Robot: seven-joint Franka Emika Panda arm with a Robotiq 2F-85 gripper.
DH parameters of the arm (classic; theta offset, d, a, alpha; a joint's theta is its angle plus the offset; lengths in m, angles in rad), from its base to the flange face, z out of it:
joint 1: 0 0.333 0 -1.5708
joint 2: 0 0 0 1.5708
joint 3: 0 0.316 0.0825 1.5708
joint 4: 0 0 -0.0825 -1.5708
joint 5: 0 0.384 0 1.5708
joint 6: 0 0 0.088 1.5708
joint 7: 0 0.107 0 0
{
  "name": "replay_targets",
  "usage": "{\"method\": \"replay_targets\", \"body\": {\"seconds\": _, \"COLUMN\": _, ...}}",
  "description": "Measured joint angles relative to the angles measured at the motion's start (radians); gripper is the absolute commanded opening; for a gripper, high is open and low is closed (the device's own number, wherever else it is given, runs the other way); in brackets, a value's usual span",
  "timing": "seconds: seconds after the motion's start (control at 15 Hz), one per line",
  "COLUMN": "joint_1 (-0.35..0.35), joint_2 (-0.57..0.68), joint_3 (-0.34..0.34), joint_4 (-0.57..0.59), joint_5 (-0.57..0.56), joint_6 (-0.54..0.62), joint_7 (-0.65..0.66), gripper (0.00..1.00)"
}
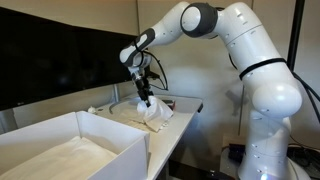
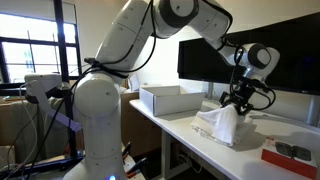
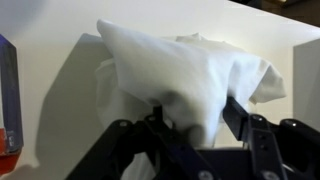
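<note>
On the white table [image 2: 190, 128], reading left to right in an exterior view, an open white bin [image 2: 165, 100] is sitting at the far end of the table. Next, the white cloth [image 2: 222, 125] is lying in a bunched heap near the bin, apart from it, w/ its middle drawn up into a peak. The gripper [image 2: 240, 100] is pointing down at a slant onto that peak. Further right, well apart, a flat red-edged item [image 2: 290, 155] is lying on the table, too small to name. In the wrist view the cloth is filling most of the frame, and the dark fingers [image 3: 238, 118] are standing partly apart, one each side of the raised fold. Fabric is sitting btwn them, but I cannot tell whether the pads are biting on it or only flanking it. The step in hand is prob. work on the cloth's peak, right at the point of gripping or letting go. If lifting, the next move is calling for the jaws to pinch firmly on the fold before the arm rises. If letting go, it is calling for a straight vertical pull-away so the fingers are not snagging the fabric and dragging the heap.
</note>
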Motion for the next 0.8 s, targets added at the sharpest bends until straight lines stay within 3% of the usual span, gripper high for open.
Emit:
{"method": "replay_targets", "body": {"seconds": 0.07, "joint_1": 0.000, "joint_2": 0.002, "joint_3": 0.002, "joint_4": 0.000, "joint_5": -0.007, "joint_6": 0.000, "joint_7": 0.003, "gripper": 0.98}}
{"method": "replay_targets", "body": {"seconds": 0.13, "joint_1": 0.000, "joint_2": 0.003, "joint_3": 0.003, "joint_4": 0.000, "joint_5": -0.012, "joint_6": 0.000, "joint_7": 0.006, "gripper": 0.58}}
{"method": "replay_targets", "body": {"seconds": 0.27, "joint_1": 0.000, "joint_2": 0.003, "joint_3": 0.008, "joint_4": 0.000, "joint_5": -0.023, "joint_6": 0.000, "joint_7": 0.010, "gripper": 0.63}}
{"method": "replay_targets", "body": {"seconds": 0.8, "joint_1": 0.013, "joint_2": 0.004, "joint_3": 0.071, "joint_4": 0.000, "joint_5": -0.022, "joint_6": 0.050, "joint_7": 0.010, "gripper": 0.10}}
